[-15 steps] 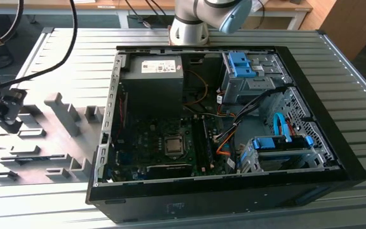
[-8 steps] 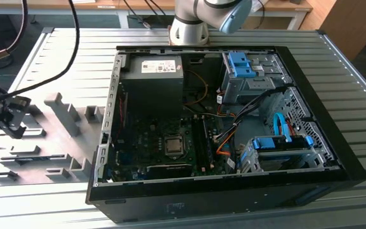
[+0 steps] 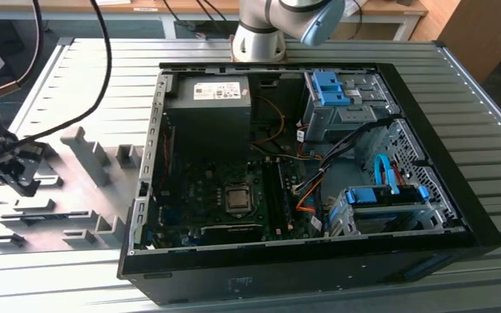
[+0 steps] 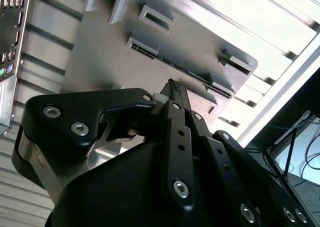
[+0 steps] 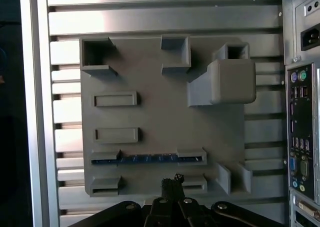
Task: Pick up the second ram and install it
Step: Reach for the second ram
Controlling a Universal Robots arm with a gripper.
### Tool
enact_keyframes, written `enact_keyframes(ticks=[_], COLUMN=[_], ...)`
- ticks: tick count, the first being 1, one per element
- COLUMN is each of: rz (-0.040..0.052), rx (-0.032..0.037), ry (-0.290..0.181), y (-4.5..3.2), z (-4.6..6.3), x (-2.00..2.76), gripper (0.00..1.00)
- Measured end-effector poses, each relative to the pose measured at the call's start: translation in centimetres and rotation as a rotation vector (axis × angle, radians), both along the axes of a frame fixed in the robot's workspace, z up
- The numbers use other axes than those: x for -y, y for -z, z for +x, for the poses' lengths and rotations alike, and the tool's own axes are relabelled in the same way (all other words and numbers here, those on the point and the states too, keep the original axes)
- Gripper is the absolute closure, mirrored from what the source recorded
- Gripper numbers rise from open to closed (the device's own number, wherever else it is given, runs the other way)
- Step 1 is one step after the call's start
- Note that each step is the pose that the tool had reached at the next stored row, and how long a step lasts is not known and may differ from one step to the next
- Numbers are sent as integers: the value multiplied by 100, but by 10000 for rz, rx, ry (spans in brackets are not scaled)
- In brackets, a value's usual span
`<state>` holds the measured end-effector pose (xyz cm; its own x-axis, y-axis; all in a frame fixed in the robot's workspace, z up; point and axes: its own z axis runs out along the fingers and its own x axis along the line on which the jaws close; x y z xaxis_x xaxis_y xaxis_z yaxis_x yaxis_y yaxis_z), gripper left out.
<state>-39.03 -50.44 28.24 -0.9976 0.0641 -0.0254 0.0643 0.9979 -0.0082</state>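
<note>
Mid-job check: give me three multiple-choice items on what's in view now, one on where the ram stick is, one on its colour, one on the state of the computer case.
1. Where is the second ram?
A) plugged in inside the computer case
B) in a holder on the grey fixture plate
C) held in the gripper

2. Its visible board edge is:
A) red
B) yellow
C) blue

3. The computer case is:
A) lying open
B) closed by a panel
C) standing upright

Answers: B, the first wrist view shows it seated in the plate, apart from the gripper; C, that edge shows blue; A, the motherboard is exposed.
</note>
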Motion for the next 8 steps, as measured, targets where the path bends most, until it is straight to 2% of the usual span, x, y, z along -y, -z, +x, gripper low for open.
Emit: enact_keyframes(ticks=[8], rz=[0], rx=[-8], ry=[0], y=[144], z=[0], x=[17], gripper=[90])
